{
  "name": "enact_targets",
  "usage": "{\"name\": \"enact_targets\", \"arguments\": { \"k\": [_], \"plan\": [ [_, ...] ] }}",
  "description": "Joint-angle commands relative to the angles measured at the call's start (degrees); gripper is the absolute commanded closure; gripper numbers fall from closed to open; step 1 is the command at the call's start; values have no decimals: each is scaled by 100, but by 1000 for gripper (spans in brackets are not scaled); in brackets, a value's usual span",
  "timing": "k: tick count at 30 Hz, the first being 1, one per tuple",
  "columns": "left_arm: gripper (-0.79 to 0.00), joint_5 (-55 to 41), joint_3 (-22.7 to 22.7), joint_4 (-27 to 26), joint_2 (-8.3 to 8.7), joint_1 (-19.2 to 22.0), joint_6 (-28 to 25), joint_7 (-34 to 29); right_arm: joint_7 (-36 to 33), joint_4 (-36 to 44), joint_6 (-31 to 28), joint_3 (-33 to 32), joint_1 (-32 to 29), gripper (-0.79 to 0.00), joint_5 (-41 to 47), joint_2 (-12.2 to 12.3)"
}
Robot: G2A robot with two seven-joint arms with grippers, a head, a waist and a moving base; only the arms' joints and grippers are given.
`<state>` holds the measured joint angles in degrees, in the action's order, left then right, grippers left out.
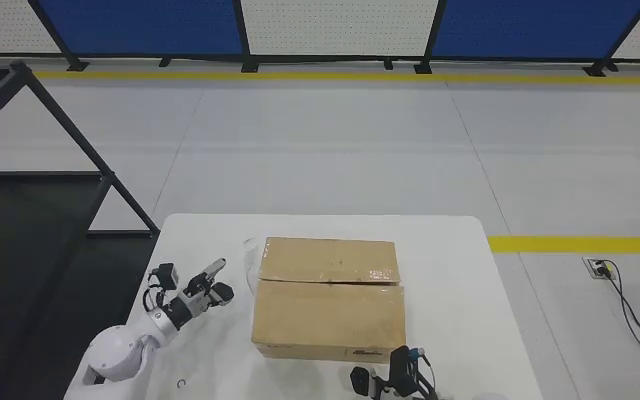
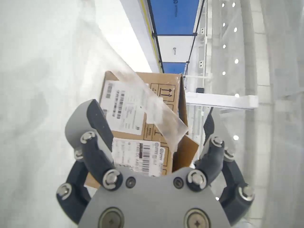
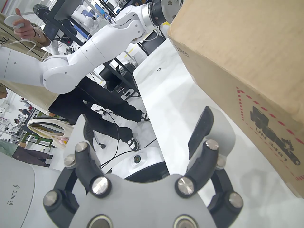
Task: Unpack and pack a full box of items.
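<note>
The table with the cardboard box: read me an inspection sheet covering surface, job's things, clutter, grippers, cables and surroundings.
Surface: white table bearing one box.
Job's things: cardboard box near the middle, top flaps down. A loose strip of clear tape hangs at the end facing the left gripper.
Clutter: small ring-shaped bit on the table near the left arm.
Grippers: left gripper open, just off the box's labelled end. Right gripper open, beside the box's near side, not touching.
Cables: cable running from a floor socket, and black cables on the floor beside the table.
Surroundings: blue and white partition panels, yellow floor line, black frame.
</note>
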<state>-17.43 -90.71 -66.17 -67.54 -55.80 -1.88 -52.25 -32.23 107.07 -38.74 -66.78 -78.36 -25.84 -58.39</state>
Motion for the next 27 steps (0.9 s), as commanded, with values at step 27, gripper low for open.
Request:
{"name": "enact_targets", "arguments": {
  "k": [27],
  "plan": [
    [-785, -993, 1138, 1237, -352, 986, 8, 1071, 0, 0, 0, 0, 0, -785, 0, 0]
  ]
}}
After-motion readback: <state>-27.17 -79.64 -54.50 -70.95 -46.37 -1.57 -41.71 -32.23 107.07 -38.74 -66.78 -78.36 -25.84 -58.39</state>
